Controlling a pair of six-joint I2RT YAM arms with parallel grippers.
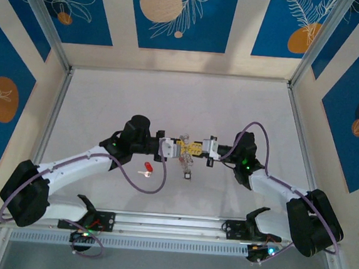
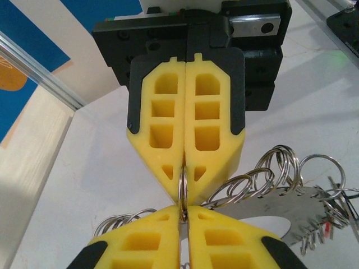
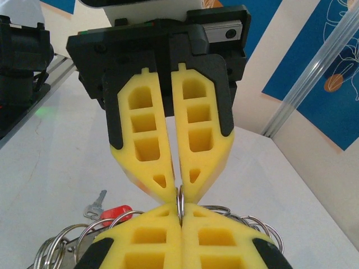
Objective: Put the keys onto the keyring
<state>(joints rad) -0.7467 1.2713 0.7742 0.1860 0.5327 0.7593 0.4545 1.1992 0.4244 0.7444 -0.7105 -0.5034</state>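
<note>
Across the counter's (image 1: pixel 170 102) middle the left gripper (image 1: pixel 183 147) and right gripper (image 1: pixel 194 148) meet tip to tip, fingers pinched on the keyring (image 2: pixel 279 158), a bar from left to right. Beyond, to the far edge and corners, lies open room. Toward the near edge, one loose key (image 1: pixel 146 167) sits by the left arm (image 1: pixel 76 160).

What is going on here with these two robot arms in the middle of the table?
The two arms meet nose to nose over the middle of the white table. The left gripper and the right gripper are each shut on a thin wire loop of the silvery, chain-like metal keyring, holding it between them. One small silvery key beside a red plastic piece lies loose on the table near the left arm, not yet on the ring.
</note>
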